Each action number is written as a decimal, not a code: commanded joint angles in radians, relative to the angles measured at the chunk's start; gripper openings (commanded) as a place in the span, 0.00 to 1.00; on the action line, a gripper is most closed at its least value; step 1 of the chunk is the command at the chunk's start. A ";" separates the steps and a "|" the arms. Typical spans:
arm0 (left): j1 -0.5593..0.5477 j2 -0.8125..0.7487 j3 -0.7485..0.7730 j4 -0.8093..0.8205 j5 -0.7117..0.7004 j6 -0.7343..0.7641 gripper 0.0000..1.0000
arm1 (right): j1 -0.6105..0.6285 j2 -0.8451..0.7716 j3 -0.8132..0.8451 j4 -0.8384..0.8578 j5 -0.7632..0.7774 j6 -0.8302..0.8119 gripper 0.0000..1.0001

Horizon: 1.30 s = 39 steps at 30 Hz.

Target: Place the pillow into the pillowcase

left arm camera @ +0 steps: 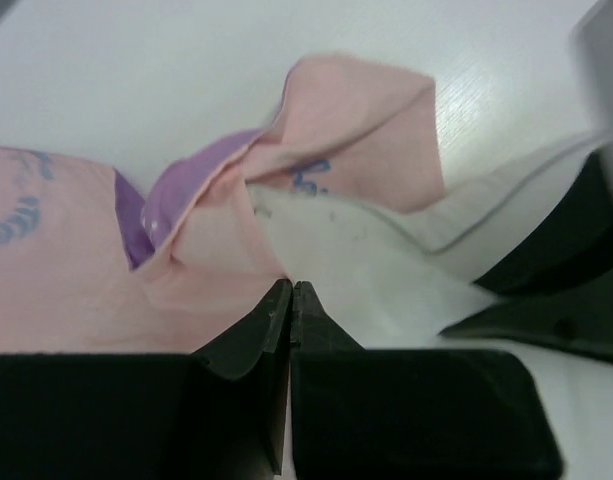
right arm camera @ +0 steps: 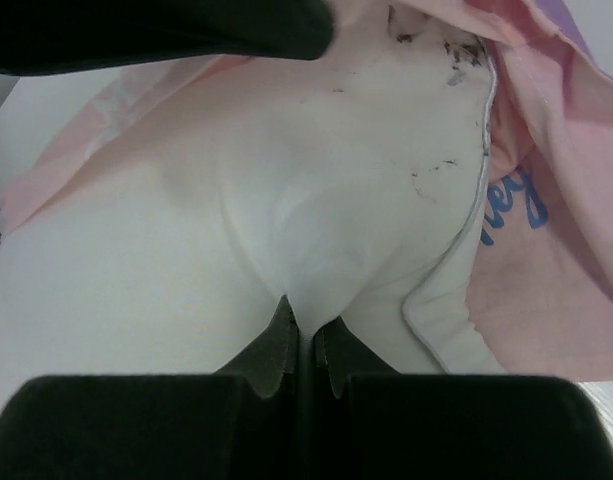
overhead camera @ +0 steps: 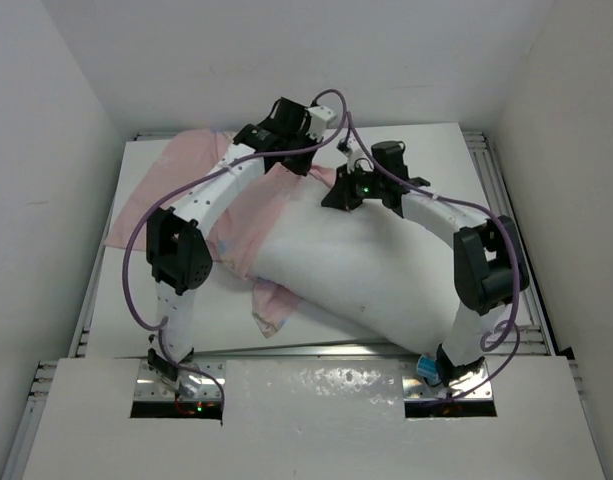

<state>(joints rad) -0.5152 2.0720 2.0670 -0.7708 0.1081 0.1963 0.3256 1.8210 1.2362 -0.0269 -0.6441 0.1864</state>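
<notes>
Arms bowed outward, wrists near each other at pillow (overhead camera: pixel 386 280) far end. Left gripper (left arm camera: pixel 291 293) jaws together at pillowcase (left arm camera: pixel 76 270) edge. Right gripper (right arm camera: pixel 304 318) jaws clamped on pillow pucker. Fingertips visible in wrist views only.

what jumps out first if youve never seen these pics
A plump white pillow lies slantwise in the middle, its far end meeting the pink pillowcase spread at the far left. There the right pincer is shut on a pucker of pillow. The left pincer is shut where pink meets white, seemingly on the pillowcase's edge.
</notes>
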 commanded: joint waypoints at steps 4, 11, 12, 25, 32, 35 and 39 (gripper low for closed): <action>-0.046 -0.092 0.002 0.082 -0.030 0.046 0.00 | 0.070 -0.083 -0.064 0.079 0.007 0.031 0.00; -0.089 -0.153 -0.096 0.048 0.198 0.135 0.00 | 0.072 -0.146 -0.168 0.531 0.128 0.235 0.00; -0.095 -0.165 -0.114 0.045 0.279 0.150 0.00 | 0.072 -0.147 -0.170 0.577 0.141 0.257 0.00; -0.106 -0.185 -0.143 0.027 0.495 0.150 0.00 | -0.037 0.058 -0.238 1.130 0.579 0.777 0.00; -0.108 -0.150 -0.208 0.122 0.245 0.112 0.00 | -0.042 0.142 -0.152 0.973 0.627 0.670 0.00; -0.108 -0.081 -0.171 0.136 0.155 0.089 0.07 | -0.043 0.136 -0.132 0.903 0.589 0.612 0.25; -0.095 -0.003 0.007 0.029 0.104 0.072 0.62 | -0.057 0.037 -0.115 0.701 0.522 0.364 0.74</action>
<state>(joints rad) -0.5961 2.0499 1.9564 -0.6819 0.2562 0.3065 0.2844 1.9484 1.0706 0.7727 -0.1333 0.7506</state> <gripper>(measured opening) 0.552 0.697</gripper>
